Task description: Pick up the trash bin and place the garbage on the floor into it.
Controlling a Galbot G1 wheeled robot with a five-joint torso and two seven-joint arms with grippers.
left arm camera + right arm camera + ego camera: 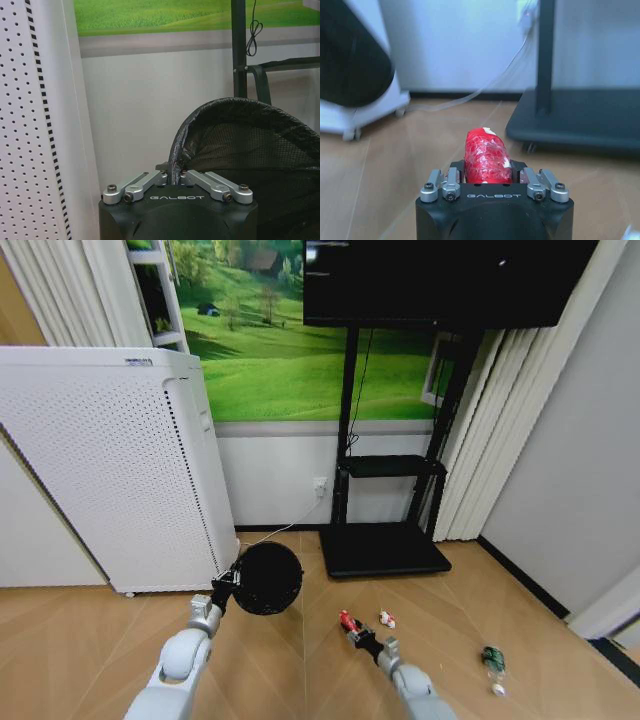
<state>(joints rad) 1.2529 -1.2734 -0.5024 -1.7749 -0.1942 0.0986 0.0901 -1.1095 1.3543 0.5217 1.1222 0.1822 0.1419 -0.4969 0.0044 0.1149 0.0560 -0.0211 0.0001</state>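
left pincer [176, 181] grips the bin [268, 578] by its rim; right pincer [487, 176] clamps the red can [486, 156] above the floor [90, 640].

The trash bin [268, 578] is black mesh; the held can [487, 161] red; the floor [90, 640] tan chevron wood; the appliance [110, 465] white, perforated.

The head camera is looking forward and down across the floor [300, 660] toward the wall. The left wrist camera is sitting right behind the trash bin [250, 145] rim. The right wrist camera is riding low, facing the black stand base [580, 117], shared with the head view.
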